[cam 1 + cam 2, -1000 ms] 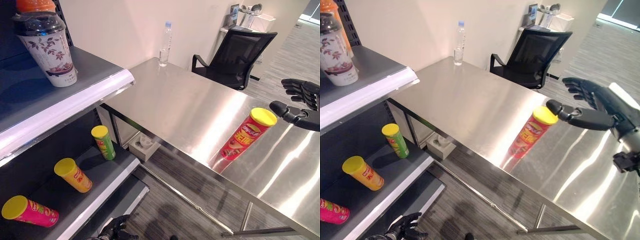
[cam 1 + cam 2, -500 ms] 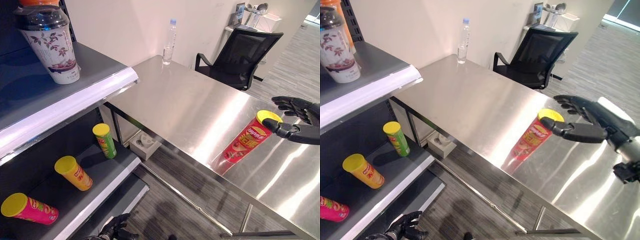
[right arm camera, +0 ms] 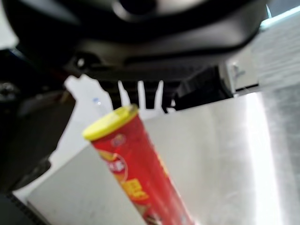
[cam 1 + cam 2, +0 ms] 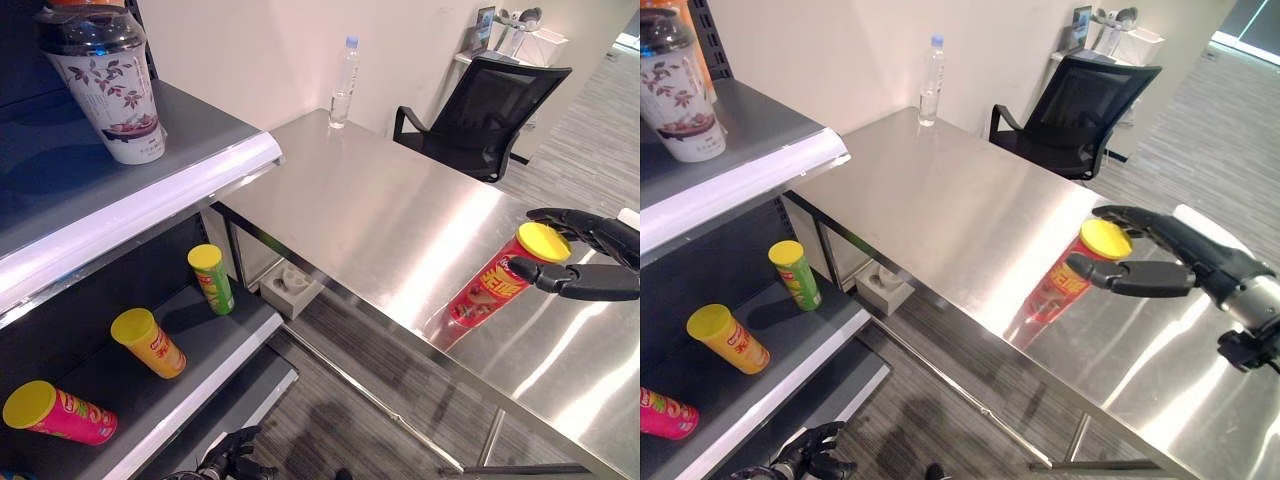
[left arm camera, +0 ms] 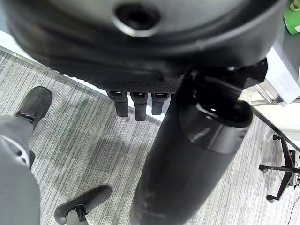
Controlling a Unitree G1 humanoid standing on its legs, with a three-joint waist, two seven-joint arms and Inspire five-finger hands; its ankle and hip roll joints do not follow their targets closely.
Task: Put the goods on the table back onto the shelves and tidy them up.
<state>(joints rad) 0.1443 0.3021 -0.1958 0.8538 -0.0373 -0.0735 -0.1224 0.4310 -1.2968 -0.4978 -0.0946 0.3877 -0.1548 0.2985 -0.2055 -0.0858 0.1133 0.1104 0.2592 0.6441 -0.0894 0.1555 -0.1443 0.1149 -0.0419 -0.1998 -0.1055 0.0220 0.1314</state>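
right eye view: right hand (image 4: 1200,262) spread wide around red can (image 4: 1070,275).

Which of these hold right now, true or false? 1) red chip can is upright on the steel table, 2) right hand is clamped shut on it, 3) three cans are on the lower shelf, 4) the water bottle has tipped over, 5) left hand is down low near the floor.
1) The red cylindrical chip can with a yellow lid stands upright on the shiny steel table: true.
2) The right hand is clamped shut on it: false; thumb and fingers are spread either side of the lid, not closed.
3) Three cans are on the lower shelf: true; green, orange, pink.
4) The clear plastic water bottle has tipped over: false; it stands upright at the table's far corner.
5) The left hand is low near the floor: true.
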